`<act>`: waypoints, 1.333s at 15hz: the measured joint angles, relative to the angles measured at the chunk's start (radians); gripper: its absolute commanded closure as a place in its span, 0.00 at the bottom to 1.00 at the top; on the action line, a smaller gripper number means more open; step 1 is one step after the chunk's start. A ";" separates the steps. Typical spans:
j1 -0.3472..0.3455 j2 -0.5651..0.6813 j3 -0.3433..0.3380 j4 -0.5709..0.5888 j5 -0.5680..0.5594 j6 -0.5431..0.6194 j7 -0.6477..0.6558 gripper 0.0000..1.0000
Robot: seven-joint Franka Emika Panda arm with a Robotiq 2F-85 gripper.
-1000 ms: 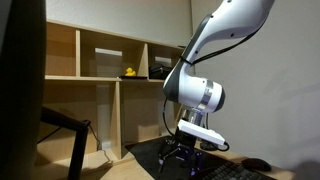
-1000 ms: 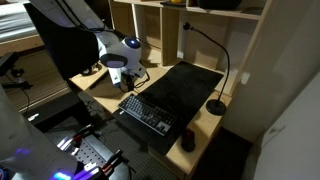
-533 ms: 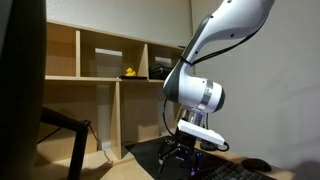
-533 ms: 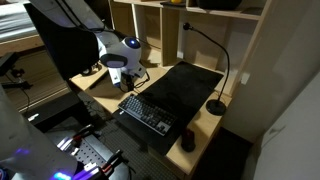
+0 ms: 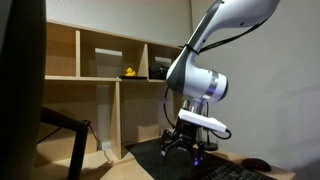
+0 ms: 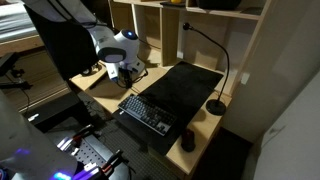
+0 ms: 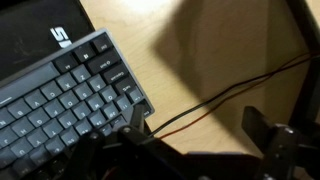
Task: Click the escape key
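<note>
A black keyboard (image 6: 147, 113) lies on the wooden desk at the near edge of a black desk mat (image 6: 185, 85). In the wrist view the keyboard (image 7: 60, 90) fills the left side, with its corner keys near my left finger. The legends are too blurred to tell which key is escape. My gripper (image 7: 198, 128) is open and empty; its fingers straddle bare wood and two thin cables (image 7: 215, 97) just off the keyboard's corner. In both exterior views the gripper (image 5: 185, 146) (image 6: 128, 82) hangs just above the keyboard's end.
A desk lamp (image 6: 216, 106) stands on the mat's far side. A dark mouse sits near the keyboard's other end. Wooden shelves (image 5: 100, 70) behind hold a yellow duck (image 5: 129, 72).
The arm's wrist has risen a little, lifting the gripper slightly above the keyboard's end. The gripper stays open.
</note>
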 measured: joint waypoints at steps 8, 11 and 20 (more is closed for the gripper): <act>0.000 -0.291 -0.012 -0.055 -0.091 -0.211 0.169 0.00; -0.001 -0.291 -0.018 -0.053 -0.177 -0.307 0.283 0.00; 0.002 -0.280 -0.020 -0.051 -0.174 -0.196 0.316 0.00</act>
